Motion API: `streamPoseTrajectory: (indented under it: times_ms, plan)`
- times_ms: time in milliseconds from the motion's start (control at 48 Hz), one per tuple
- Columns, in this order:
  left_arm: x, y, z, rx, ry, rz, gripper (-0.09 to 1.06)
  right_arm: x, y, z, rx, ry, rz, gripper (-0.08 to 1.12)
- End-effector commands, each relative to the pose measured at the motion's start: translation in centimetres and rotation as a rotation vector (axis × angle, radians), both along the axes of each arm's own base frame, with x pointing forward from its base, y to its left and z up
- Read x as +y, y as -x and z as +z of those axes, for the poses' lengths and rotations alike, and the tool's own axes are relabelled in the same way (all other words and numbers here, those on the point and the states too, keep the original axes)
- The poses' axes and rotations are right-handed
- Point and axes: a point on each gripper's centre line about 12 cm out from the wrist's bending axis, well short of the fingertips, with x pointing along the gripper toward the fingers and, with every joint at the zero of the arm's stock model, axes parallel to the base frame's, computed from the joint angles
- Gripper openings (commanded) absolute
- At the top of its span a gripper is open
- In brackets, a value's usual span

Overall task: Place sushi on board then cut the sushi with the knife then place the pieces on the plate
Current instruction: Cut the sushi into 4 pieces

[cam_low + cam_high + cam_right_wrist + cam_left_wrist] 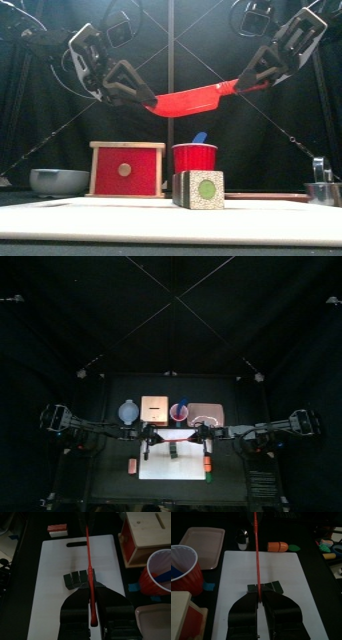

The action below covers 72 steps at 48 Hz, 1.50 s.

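Both jaws grip the red knife (191, 100) above the sushi (201, 189).

Nothing legible here: no letters, numbers or brand marks can be read in any view. The red knife (194, 100), the red cup (195, 160), the wooden box (126, 170), the white cutting board (244, 572) and the speckled end of the sushi roll (201, 189) all show unprinted faces, as far as can be made out.
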Motion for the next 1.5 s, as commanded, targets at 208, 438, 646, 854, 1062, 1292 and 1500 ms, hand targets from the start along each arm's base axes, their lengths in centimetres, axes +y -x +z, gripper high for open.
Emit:
streamPoseTrajectory:
  times_ms: [208, 438, 646, 854, 1062, 1292, 1500]
  plan:
    - [0.0, -0.7, 0.5, -0.021, 0.006, 0.003, 0.41, 0.1, -0.7, -1.2, 0.037, -0.03, -0.016, 0.33]
    - [-0.7, -1.0, -1.0, 0.022, 0.031, 0.006, 0.41, 0.1, -0.9, -2.7, 0.096, -0.044, -0.026, 0.33]
    - [-1.5, -1.5, -2.3, 0.059, 0.059, 0.012, 0.41, 0.0, -0.9, -3.8, 0.146, -0.064, -0.043, 0.33]
    - [-1.5, -2.0, -3.6, 0.097, 0.068, 0.023, 0.41, -0.2, -1.2, -5.0, 0.192, -0.07, -0.056, 0.33]
    - [-1.5, -2.1, -4.3, 0.117, 0.073, 0.03, 0.41, -0.5, -1.4, -5.9, 0.221, -0.077, -0.071, 0.33]
    - [-1.5, -2.0, -4.6, 0.131, 0.074, 0.031, 0.41, -0.9, -1.5, -6.1, 0.23, -0.077, -0.084, 0.33]
    - [-1.5, -2.1, -4.9, 0.139, 0.08, 0.038, 0.41, -1.1, -1.4, -6.1, 0.23, -0.078, -0.09, 0.33]
